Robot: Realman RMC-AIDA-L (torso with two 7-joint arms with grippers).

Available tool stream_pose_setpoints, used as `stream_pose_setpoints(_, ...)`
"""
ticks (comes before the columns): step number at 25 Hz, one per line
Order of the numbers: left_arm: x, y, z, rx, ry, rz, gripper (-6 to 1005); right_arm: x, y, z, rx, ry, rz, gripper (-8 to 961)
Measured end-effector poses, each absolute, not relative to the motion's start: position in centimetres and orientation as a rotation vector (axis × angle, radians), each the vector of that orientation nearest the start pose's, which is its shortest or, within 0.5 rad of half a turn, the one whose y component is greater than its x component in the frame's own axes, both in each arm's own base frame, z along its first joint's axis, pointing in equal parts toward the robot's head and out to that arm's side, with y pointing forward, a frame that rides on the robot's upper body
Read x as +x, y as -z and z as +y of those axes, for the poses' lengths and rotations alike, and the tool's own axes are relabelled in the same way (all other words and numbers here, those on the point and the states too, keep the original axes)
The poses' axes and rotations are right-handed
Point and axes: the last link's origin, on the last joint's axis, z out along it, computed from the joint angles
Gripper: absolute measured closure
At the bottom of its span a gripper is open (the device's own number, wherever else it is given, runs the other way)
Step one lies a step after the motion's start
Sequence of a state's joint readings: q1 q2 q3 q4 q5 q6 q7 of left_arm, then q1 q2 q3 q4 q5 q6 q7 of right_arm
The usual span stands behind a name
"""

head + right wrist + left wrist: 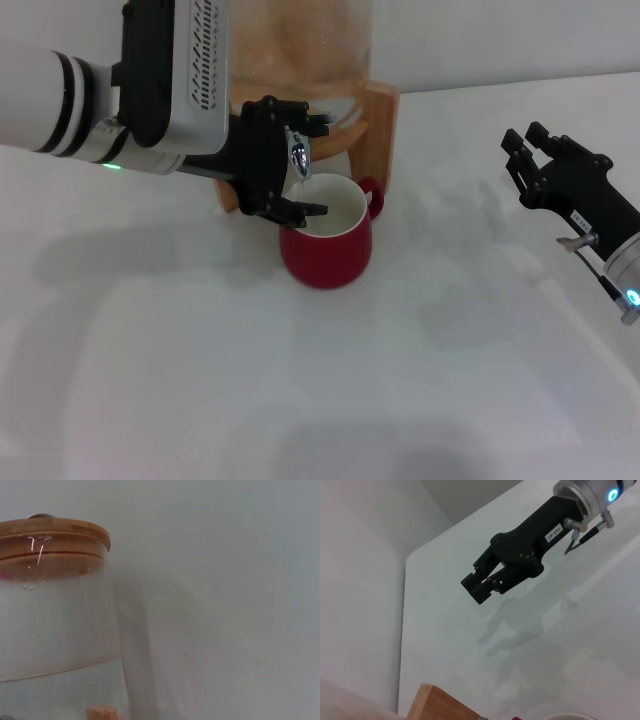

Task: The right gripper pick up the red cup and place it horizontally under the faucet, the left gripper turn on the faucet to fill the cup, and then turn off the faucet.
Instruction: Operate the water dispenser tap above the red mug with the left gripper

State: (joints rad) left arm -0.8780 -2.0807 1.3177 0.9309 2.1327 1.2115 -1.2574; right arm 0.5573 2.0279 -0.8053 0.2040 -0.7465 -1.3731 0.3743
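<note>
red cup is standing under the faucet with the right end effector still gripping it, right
Not quite. The red cup does stand under the faucet, but the right end effector is well clear of it, off to the side; the left end effector is at the faucet. The head view shows this.

- One red cup
- One faucet
- One glass jar with a wooden lid
- One wooden stand
- Two grippers: left gripper, right gripper
</note>
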Motion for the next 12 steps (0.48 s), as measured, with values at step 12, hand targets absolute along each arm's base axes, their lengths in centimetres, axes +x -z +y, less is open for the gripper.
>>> stream_pose_setpoints(12,-9.17,4.83,41.05,-2.796,-0.024,0.757,123,32.13,1.38,32.34,-1.713,-0.870,0.621,658)
